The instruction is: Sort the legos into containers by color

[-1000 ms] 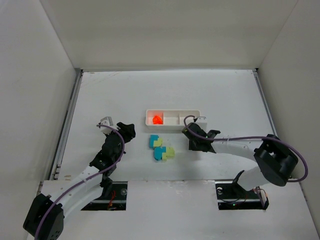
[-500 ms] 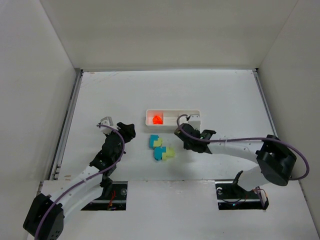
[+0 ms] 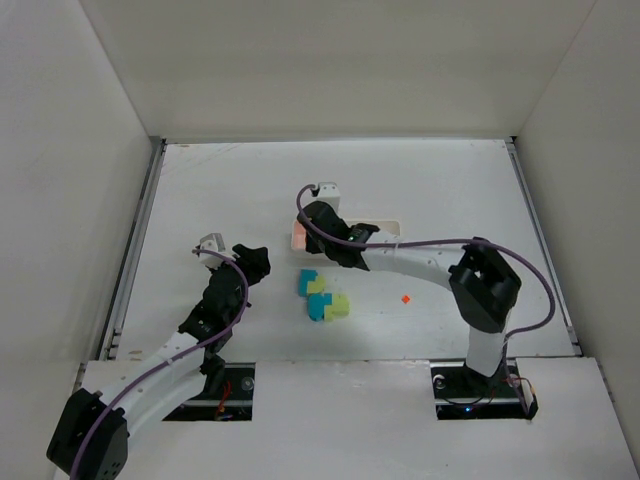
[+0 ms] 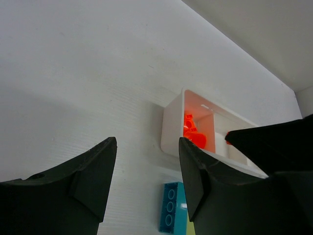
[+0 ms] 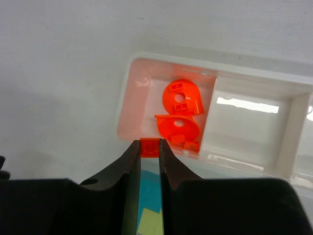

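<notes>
Orange-red lego [image 5: 149,146] pinched tight in your right gripper [image 5: 149,149] over the white tray [image 5: 293,132] near rim, your left gripper [image 4: 147,143] parted and empty, teal and yellow-green legos [image 3: 322,296] at the tray's 6 o'clock

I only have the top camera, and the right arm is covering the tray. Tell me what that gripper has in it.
Observer: The right wrist view shows the right gripper shut on a small orange-red brick.
Operator: Say where it is over the tray.
Observer: At the near edge of the end compartment of the tray, where other orange-red pieces lie.
Operator: Now report the left gripper.
Observer: The left gripper is open, nothing between its fingers.
</notes>
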